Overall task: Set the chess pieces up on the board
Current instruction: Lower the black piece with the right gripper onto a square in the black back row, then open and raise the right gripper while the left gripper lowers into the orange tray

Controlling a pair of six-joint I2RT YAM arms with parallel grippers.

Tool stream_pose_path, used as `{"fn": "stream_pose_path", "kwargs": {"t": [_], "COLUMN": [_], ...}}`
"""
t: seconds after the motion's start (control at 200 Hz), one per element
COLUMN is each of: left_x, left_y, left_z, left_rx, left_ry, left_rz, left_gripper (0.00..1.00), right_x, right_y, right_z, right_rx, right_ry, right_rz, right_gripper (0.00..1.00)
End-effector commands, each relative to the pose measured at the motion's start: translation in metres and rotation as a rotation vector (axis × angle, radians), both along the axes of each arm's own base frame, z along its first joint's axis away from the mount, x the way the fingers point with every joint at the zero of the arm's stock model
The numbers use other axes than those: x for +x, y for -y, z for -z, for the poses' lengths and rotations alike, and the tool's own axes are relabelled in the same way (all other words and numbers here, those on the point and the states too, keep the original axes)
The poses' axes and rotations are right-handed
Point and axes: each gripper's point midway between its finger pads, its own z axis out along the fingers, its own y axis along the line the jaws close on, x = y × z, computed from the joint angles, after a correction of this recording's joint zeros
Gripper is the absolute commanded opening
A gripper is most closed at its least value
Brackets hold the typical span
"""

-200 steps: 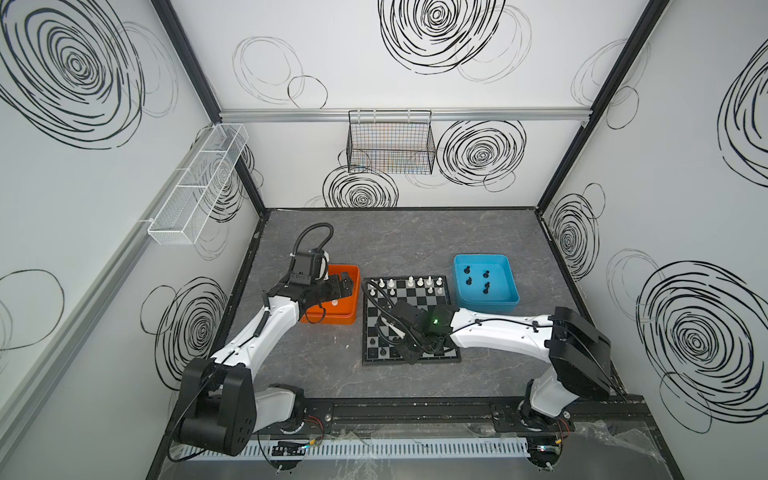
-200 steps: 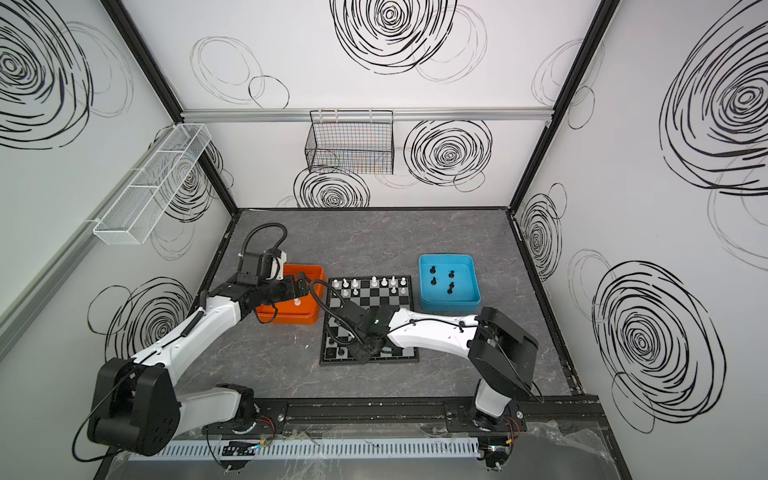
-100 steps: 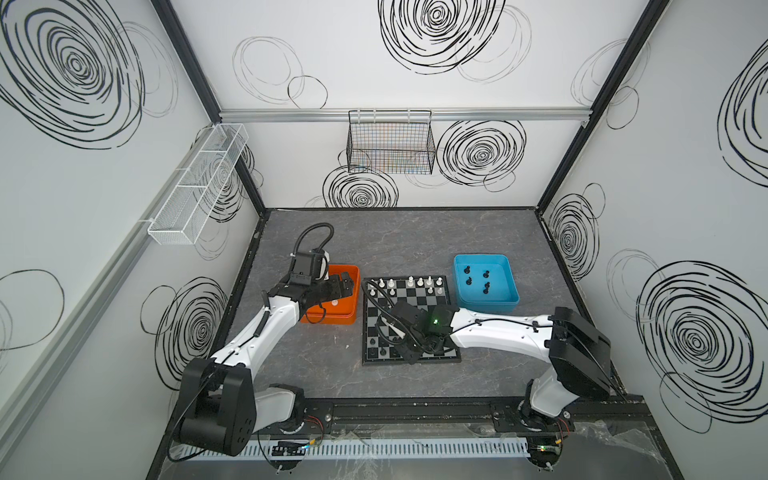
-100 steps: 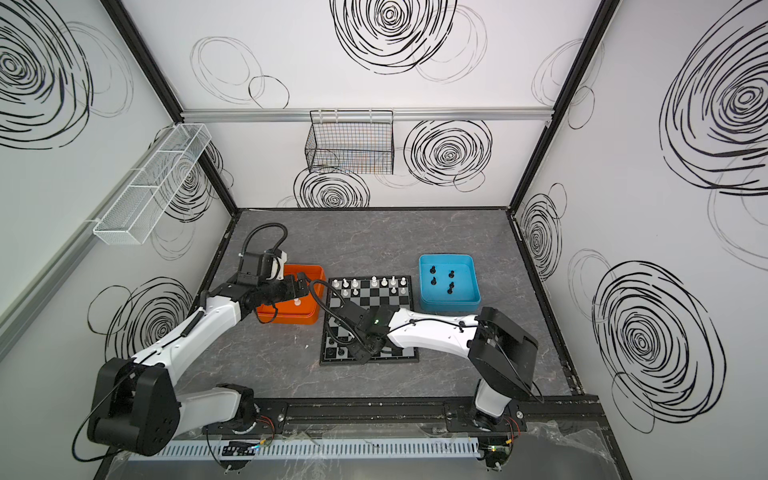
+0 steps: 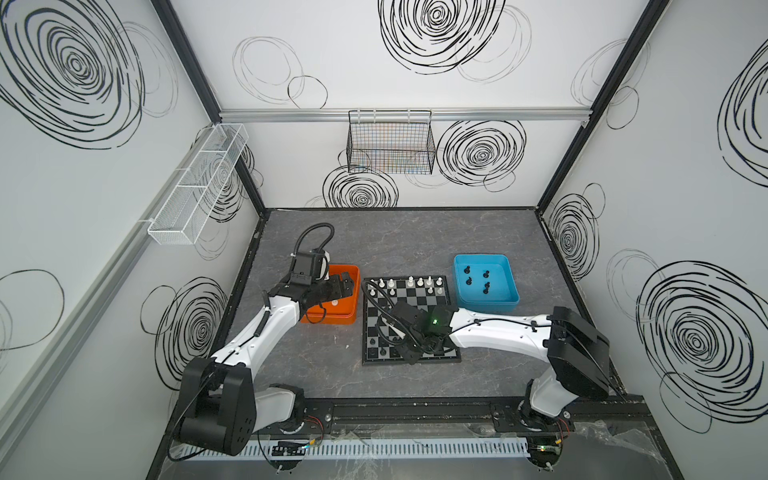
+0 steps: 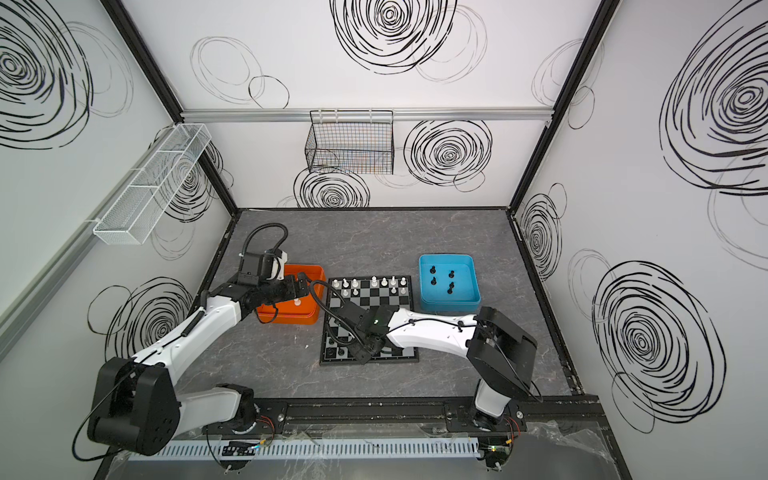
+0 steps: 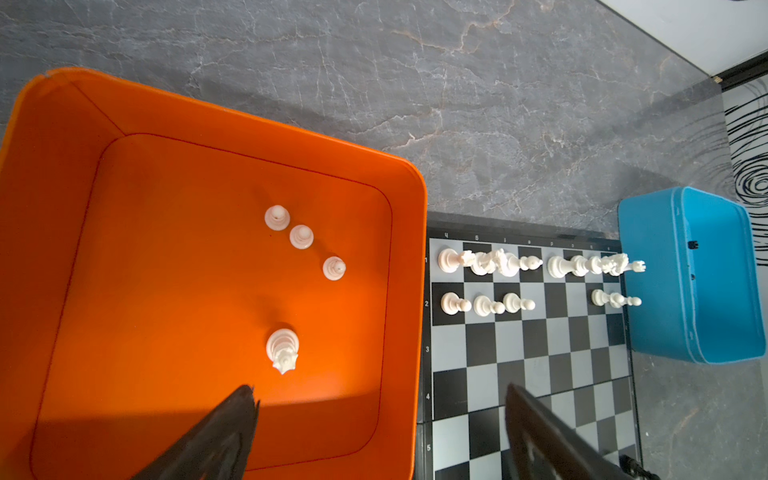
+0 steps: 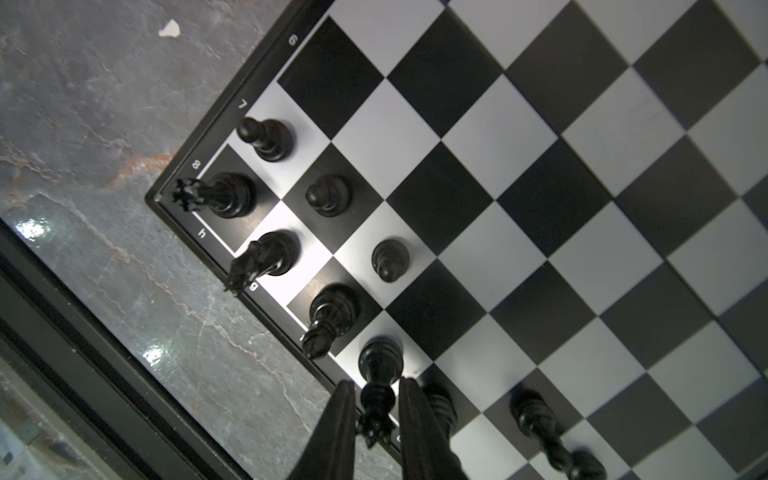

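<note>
The left claw (image 7: 379, 388) is hanging wide open over the orange tray (image 7: 208, 112), which is sitting just beside the board's (image 7: 519, 374) left edge at the white end; the white queen (image 7: 282, 349) is standing upright just ahead of the fingertips, closer to the finger farther from the board, with three white pawns (image 7: 301, 237) beyond it; the left arm is looking the nearer one for these, and a straight descent along the queen's vertical axis is seeming the likely approach. At the board's near edge the right claw (image 8: 378, 381) is straddling a black crowned piece (image 8: 380, 357), upright on a pale back-rank square next to the black bishop (image 8: 332, 311); whether the fingers are pinching it or letting go I cannot tell. The blue tray (image 5: 490, 305), just right of the board's far end, is holding several black pieces (image 5: 485, 274), nearer the right arm.
</note>
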Motion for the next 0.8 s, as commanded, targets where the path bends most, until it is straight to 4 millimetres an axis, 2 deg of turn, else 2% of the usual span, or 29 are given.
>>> {"fn": "stream_pose_path", "kwargs": {"t": [0.0,0.195,0.435,0.575,0.795], "left_x": [0.004,0.005,0.007,0.01,0.012], "left_y": [0.003,0.004,0.006,0.005,0.004], "left_z": [0.0,-0.001,-0.004,-0.008,-0.01], "left_rx": [-0.005,-0.005,-0.006,-0.003,-0.002], "left_ry": [0.018,0.021,0.026,0.031,0.035], "left_rz": [0.002,0.003,0.006,0.003,0.0], "left_gripper": [0.96,0.96,0.96,0.96,0.96], "right_x": [-0.004,-0.002,0.0,0.007,0.028], "right_y": [0.009,0.009,0.009,0.005,-0.001], "right_z": [0.005,0.0,-0.012,-0.031,-0.063], "right_rx": [-0.037,-0.032,-0.002,0.062,0.159], "right_ry": [-0.012,-0.001,0.014,0.027,0.056], "right_rz": [0.012,0.014,0.021,0.026,0.05], "right_gripper": [0.24,0.26,0.33,0.36,0.37]}}
